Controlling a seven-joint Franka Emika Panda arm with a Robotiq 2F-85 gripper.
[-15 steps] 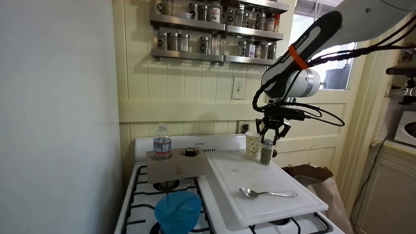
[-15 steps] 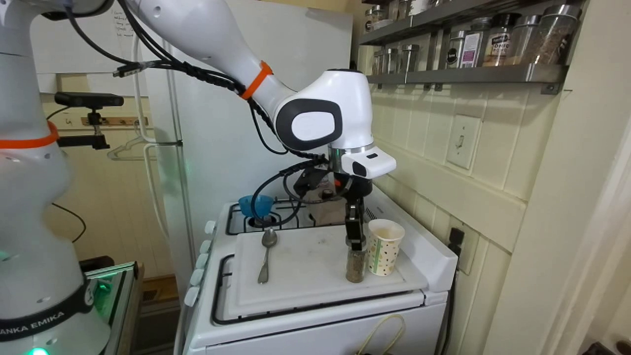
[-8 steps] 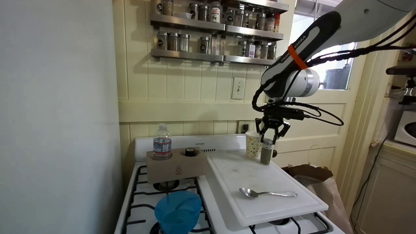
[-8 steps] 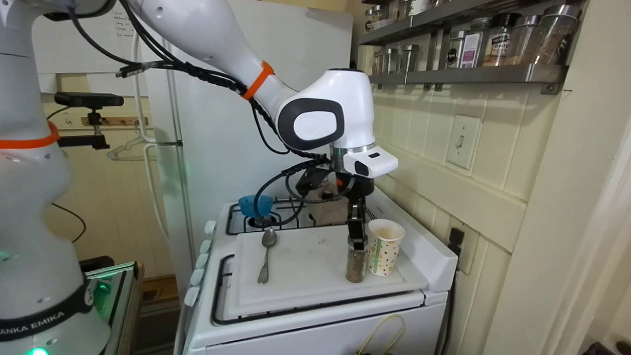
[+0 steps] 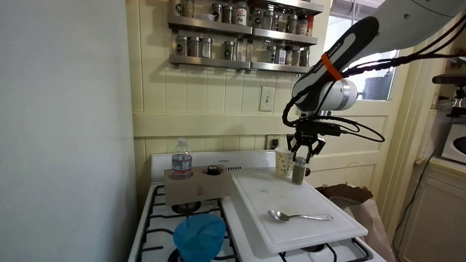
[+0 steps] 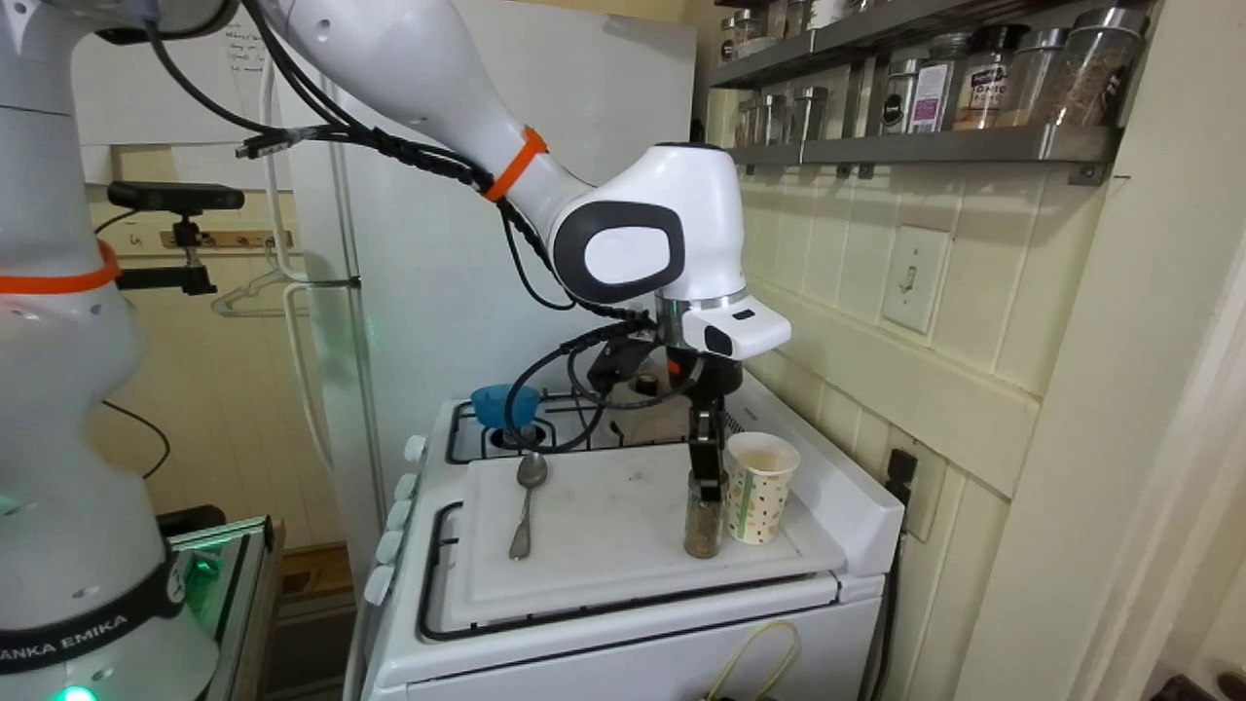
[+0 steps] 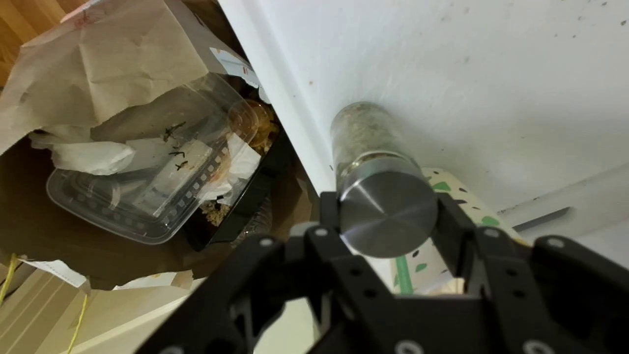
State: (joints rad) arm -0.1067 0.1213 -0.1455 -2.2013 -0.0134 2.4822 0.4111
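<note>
As a spice jar [image 5: 298, 173] stands on a white cutting bd. [image 5: 284, 198], the claw [image 5: 301, 160] grips its metal lid [image 7: 388, 214] btwn both fingers [image 7: 450, 226], clear body [image 7: 361, 128] below; paper cup [image 5: 283, 162] just beside, spoon [image 5: 301, 217] well apart.

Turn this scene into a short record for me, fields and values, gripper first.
Gripper: closed on the metal lid of a spice jar
Jar position: standing on the white cutting board
Beside jar: patterned paper cup
Also on board: metal spoon
Rest of stovetop: cardboard box with plastic bottle; blue bowl
Wall: metal shelves holding jars
</note>
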